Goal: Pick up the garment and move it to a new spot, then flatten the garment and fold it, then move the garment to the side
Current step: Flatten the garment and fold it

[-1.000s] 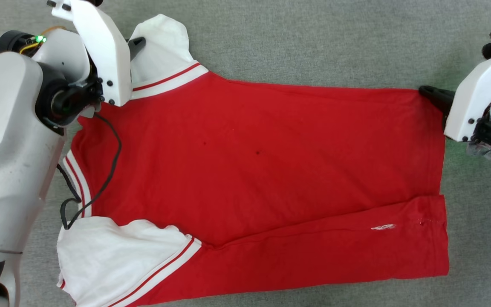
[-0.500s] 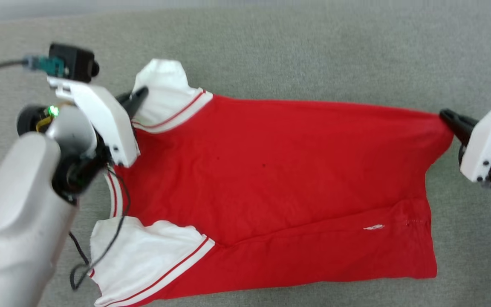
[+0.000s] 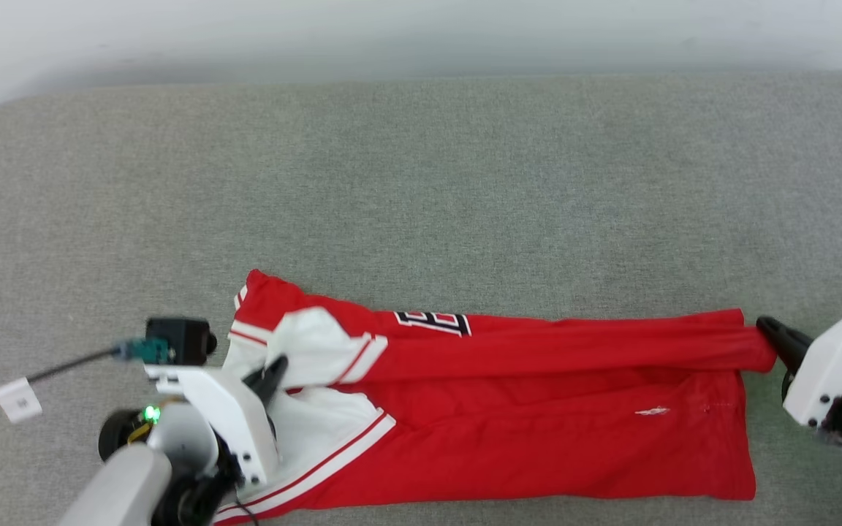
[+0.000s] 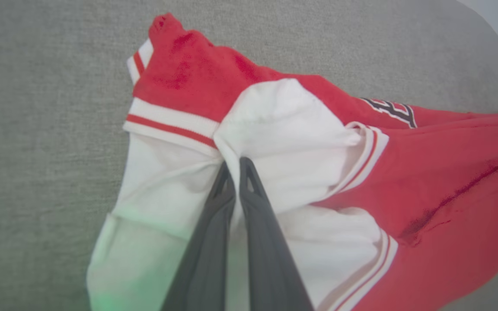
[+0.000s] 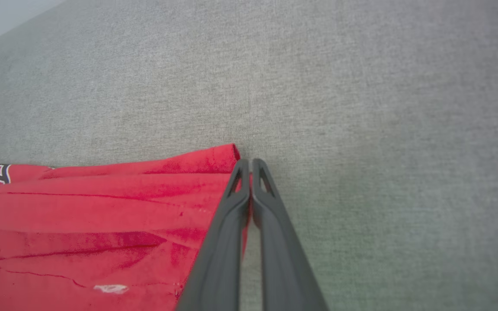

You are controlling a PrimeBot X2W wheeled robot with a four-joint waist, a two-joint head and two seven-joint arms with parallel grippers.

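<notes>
The garment (image 3: pixel 538 453) has folded forward, jaws pinching both ends; wrist views show each pinch.

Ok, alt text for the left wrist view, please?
The left claw, shut, pinches the white sleeve of a red jersey T-shirt lying bunched on a grey fabric surface. Black-and-white lettering shows on the shirt toward the right.

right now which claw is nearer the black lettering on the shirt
Left. The left claw pinches the white sleeve near the lettering; the right claw holds the hem corner at the opposite end of the shirt.
</notes>
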